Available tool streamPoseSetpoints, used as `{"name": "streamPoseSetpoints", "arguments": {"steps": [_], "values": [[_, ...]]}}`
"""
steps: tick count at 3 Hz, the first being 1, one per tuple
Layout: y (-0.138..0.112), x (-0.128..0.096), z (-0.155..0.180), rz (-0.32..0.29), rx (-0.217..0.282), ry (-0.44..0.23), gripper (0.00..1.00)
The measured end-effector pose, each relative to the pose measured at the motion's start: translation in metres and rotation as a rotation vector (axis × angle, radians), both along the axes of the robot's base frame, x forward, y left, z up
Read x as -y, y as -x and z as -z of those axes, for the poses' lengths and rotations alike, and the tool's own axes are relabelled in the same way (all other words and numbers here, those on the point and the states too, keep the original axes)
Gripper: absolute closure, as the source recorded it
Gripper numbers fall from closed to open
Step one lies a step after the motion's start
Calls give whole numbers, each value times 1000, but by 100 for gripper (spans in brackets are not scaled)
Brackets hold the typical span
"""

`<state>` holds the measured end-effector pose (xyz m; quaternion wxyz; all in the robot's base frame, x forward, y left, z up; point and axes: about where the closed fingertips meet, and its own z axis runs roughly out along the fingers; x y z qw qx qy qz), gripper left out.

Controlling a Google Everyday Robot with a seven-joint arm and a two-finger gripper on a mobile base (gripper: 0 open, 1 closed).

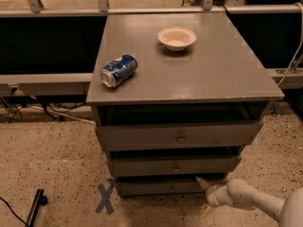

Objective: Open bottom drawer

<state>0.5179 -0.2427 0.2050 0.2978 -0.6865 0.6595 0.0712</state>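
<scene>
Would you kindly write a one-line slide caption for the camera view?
The open tool sits low by the right end of the bottom drawer; a can and bowl rest on the cabinet.

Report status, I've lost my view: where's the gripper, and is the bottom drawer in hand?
Gripper open, low by the right end of the bottom drawer. Drawer not grasped. Can and bowl on top, out of the way.

Lab-like test space: speckled floor (47, 155), blue tape X (105, 197), loose cables (57, 113); gripper (203, 196) low at bottom drawer (161, 187) right end.
</scene>
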Motion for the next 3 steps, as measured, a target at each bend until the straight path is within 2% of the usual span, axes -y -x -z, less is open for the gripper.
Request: {"name": "streamPoseSetpoints", "arguments": {"steps": [1, 2, 3], "values": [[-4, -4, 8, 1, 32, -69, 0], [-14, -3, 9, 13, 94, -120, 0], [-24, -3, 4, 14, 144, -123, 0]]}}
